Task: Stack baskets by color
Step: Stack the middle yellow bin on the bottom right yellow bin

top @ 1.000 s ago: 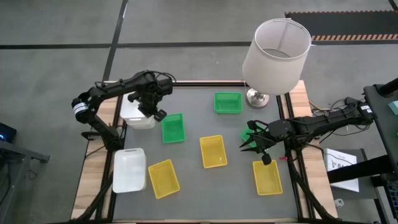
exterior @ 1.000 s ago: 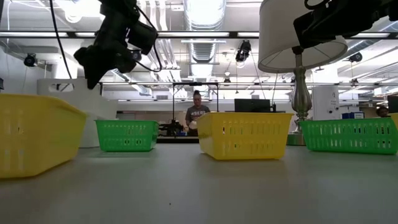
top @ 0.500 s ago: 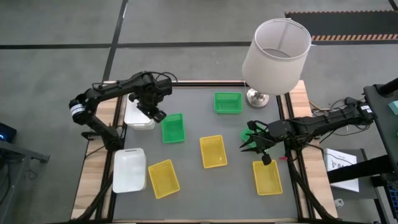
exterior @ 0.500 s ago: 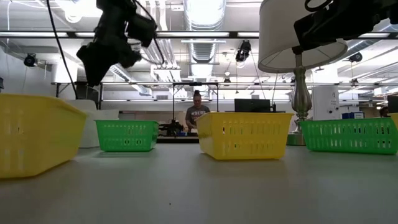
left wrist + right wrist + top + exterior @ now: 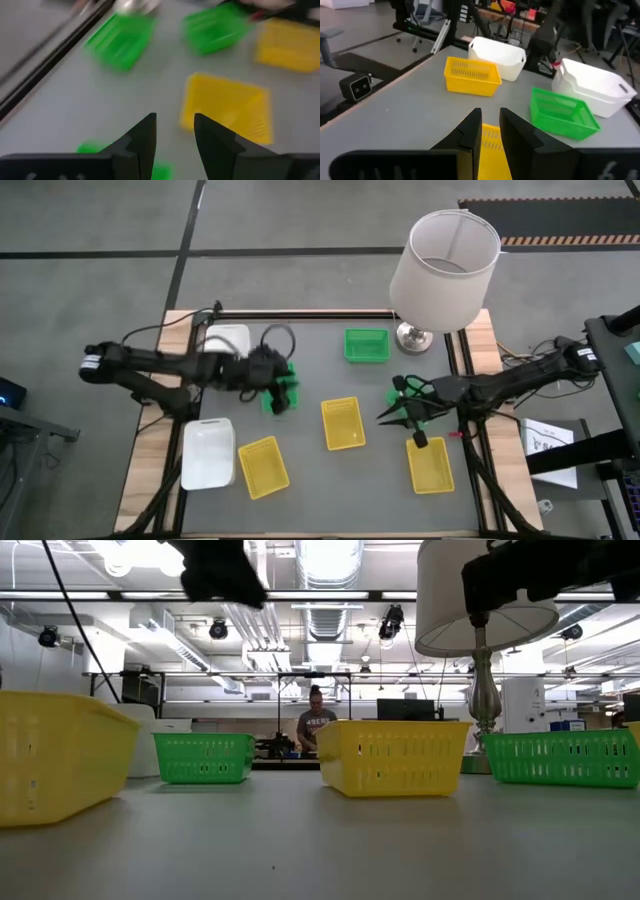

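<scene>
Stacking has barely started, as far as I can see. On the table (image 5: 390, 480) the three yellow baskets are all single and well apart: one front-left (image 5: 263, 467), one in the middle (image 5: 343, 423), one front-right (image 5: 429, 465). The greens are also unstacked: one at the back by the lamp (image 5: 366, 345), one mostly hidden under the left arm (image 5: 281, 398), and one partly covered by the right arm (image 5: 396, 393). Only two white shapes show, one back-left (image 5: 228, 340) and one front-left (image 5: 208, 452). Either could be a nested pair, but I can't tell from above. The left gripper (image 5: 174, 120) is high over the left green basket. Its jaws are apart with nothing between them, and green shows under the fingers. The right gripper (image 5: 490, 117) hovers between the right green basket and the front-right yellow. Its jaws are only slightly parted and empty, with yellow visible through the gap. My read is that no colour is finished. Yellow and green each need two moves, and white needs at least one. The likely step in hand is the left arm swinging on past the green basket toward the middle.
</scene>
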Robot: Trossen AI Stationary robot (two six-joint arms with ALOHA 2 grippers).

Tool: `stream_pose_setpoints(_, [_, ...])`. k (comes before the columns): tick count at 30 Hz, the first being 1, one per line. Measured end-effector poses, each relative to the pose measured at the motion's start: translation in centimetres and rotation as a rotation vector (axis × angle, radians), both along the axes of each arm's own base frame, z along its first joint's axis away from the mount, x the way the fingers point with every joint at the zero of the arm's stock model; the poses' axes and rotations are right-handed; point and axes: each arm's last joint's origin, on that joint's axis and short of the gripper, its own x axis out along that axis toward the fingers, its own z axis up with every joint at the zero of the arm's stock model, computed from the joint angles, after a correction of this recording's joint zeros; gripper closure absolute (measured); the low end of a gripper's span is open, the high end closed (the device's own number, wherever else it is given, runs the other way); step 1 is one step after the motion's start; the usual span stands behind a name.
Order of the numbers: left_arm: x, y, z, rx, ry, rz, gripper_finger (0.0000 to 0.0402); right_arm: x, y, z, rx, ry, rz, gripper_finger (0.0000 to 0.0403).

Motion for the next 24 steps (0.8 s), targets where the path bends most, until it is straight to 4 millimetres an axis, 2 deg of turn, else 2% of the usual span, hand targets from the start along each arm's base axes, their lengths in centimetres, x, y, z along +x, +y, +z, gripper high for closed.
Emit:
stream_pose_setpoints(4, [0.5, -3.3, -1.4, 0.110, -0.199, -0.199, 0.0285, 0.6, 0.1, -0.9, 0.034, 0.023, -0.009, 0.0342])
stream_pose_setpoints(8, [0.5, -5.0, -2.2, 0.196, -0.381, -0.297, 0.0285, 1.6, 0.2, -0.8, 0.013, -0.070, -0.007, 0.0342])
stream_pose_setpoints(11, [0.4, -5.4, -2.4, 0.219, -0.473, -0.310, 0.0285, 2.2, 0.0, -0.3, -0.021, -0.120, -0.015, 0.0342])
stream_pose_setpoints(15, [0.4, -5.3, -2.4, 0.218, -0.492, -0.307, 0.0285, 2.4, -0.3, -0.1, -0.026, -0.121, -0.031, 0.0342])
stream_pose_setpoints(24, [0.4, -5.3, -2.3, 0.218, -0.500, -0.306, 0.0285, 1.0, -0.5, -0.4, 0.011, -0.098, -0.034, 0.0342])
